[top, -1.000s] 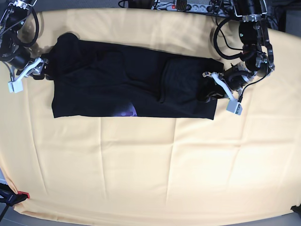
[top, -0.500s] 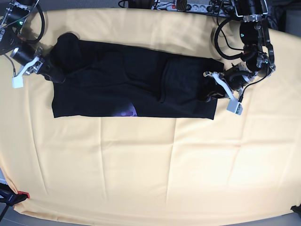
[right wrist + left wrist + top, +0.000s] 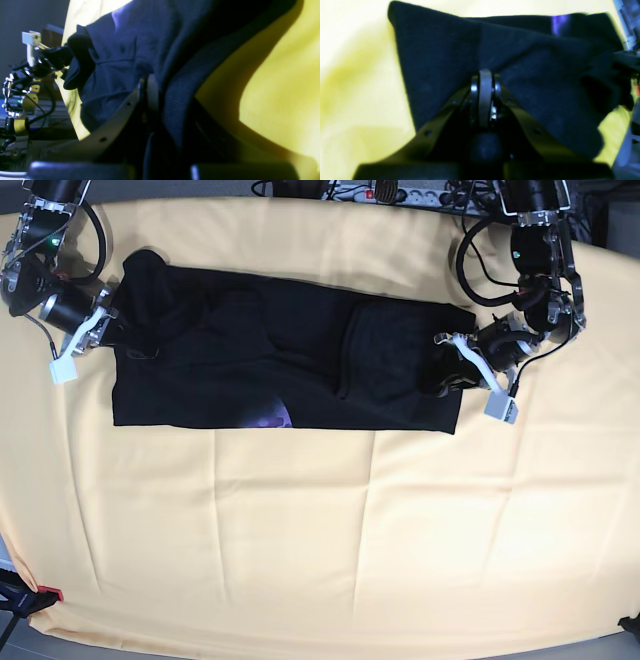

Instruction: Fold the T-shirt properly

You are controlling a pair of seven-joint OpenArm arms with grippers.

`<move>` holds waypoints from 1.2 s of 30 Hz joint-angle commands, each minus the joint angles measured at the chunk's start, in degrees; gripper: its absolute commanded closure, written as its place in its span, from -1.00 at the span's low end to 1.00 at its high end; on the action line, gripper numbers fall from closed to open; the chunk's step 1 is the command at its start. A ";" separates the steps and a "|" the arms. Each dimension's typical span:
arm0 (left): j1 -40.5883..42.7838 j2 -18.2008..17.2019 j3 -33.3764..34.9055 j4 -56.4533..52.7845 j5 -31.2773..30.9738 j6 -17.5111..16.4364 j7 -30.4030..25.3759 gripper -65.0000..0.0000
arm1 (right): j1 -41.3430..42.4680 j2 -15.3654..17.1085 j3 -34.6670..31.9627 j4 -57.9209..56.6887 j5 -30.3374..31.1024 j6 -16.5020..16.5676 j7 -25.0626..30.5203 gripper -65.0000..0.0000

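The black T-shirt [image 3: 260, 350] lies as a long folded strip across the far half of the table, with a bit of purple print [image 3: 268, 416] peeking out at its near edge. My left gripper [image 3: 447, 373] is at the strip's right end. In the left wrist view it [image 3: 483, 75] is shut on a pinch of the T-shirt [image 3: 440, 55]. My right gripper [image 3: 108, 323] is at the strip's left end. In the right wrist view its jaws [image 3: 150, 85] stand closed on the ribbed edge of the T-shirt [image 3: 120, 50].
A pale yellow tablecloth [image 3: 350, 520] covers the whole table. A power strip with cables [image 3: 390, 192] lies behind the far edge. A small red piece [image 3: 50, 593] shows at the near left corner. The left arm [image 3: 32, 62] appears in the right wrist view.
My right gripper has come in from the left onto the T-shirt's left end and closed on the cloth. The left gripper has stayed shut at the right end.
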 commanded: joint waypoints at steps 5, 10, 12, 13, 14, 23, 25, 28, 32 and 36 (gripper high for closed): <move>-1.51 -0.46 -3.72 0.81 -8.41 -0.44 -0.98 1.00 | 3.65 -0.20 -0.59 0.79 0.00 -0.93 -3.13 1.00; -2.23 -1.66 -9.49 0.85 -9.46 -0.42 1.86 0.90 | 5.73 1.68 0.37 5.73 -3.41 -0.93 -4.35 1.00; -2.03 -3.06 -11.06 0.85 -9.62 -0.44 1.99 0.90 | 6.36 2.80 1.86 8.98 -6.73 -0.93 -4.37 1.00; -1.88 -3.78 -11.63 0.85 -9.64 -0.44 1.99 0.90 | 6.62 3.39 2.75 10.71 -8.24 -0.93 -4.37 1.00; -1.73 -4.48 -12.07 0.85 -9.62 -0.44 1.99 0.90 | 6.60 4.13 3.85 12.59 -9.77 -0.93 -4.35 1.00; 0.98 -6.75 -12.81 0.85 -9.92 -0.44 1.97 0.90 | 6.08 7.96 11.43 28.70 -15.82 -4.13 -4.22 1.00; 1.64 -6.71 -12.81 0.85 -9.92 -0.44 1.95 0.90 | 5.20 7.32 11.41 32.17 -14.88 -5.90 -4.15 1.00; 2.45 -6.62 -12.81 0.85 -10.05 -0.44 1.97 0.90 | 3.54 4.76 11.41 37.29 -9.31 -6.58 -4.24 1.00; 2.67 -6.60 -12.81 0.85 -10.05 -0.44 1.97 0.90 | 3.32 -0.98 9.51 42.16 -0.02 -3.41 -5.14 1.00; 2.67 -6.60 -12.81 0.85 -10.12 -0.44 1.97 0.90 | 3.63 -7.32 2.60 42.82 3.67 -0.93 -5.57 1.00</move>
